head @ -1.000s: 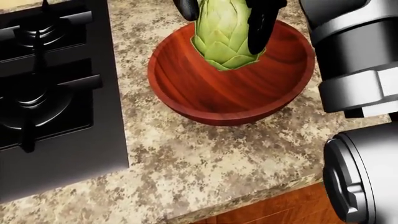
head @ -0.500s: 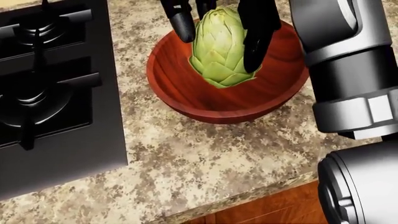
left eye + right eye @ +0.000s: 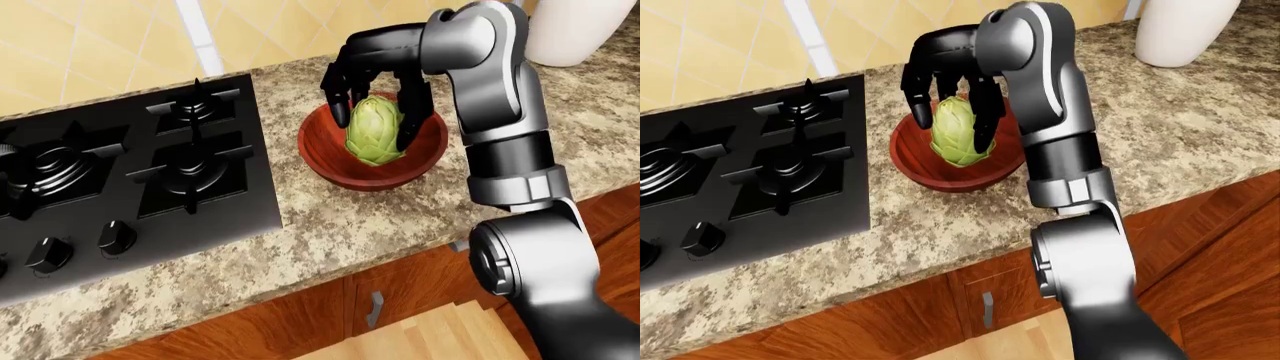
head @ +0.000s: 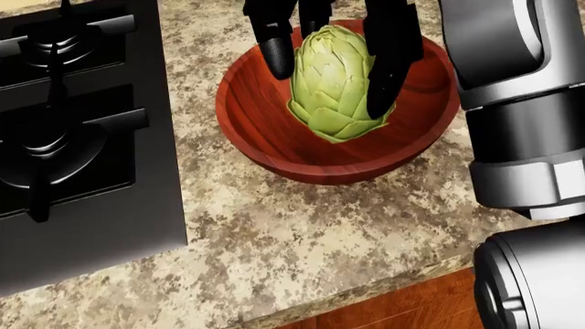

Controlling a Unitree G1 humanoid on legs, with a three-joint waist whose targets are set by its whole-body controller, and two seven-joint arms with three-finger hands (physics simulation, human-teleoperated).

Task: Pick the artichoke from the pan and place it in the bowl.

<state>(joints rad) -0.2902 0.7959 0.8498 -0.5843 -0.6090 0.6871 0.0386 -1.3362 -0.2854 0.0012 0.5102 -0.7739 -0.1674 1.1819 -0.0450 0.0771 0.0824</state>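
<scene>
Both eye views show a white vase (image 3: 1185,30) well right of the bowl (image 4: 274,147). Head view shows the right hand (image 4: 334,58) with black fingers (image 4: 277,55) closed on the artichoke (image 4: 334,86), inside the bowl.

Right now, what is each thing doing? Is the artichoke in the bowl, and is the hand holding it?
artichoke: upright, gripped, inside the bowl
bowl: upright on counter, holds only the artichoke
right hand: fingers closed round the artichoke
stove: burners bare, no flame seen
vase: standing upright
</scene>
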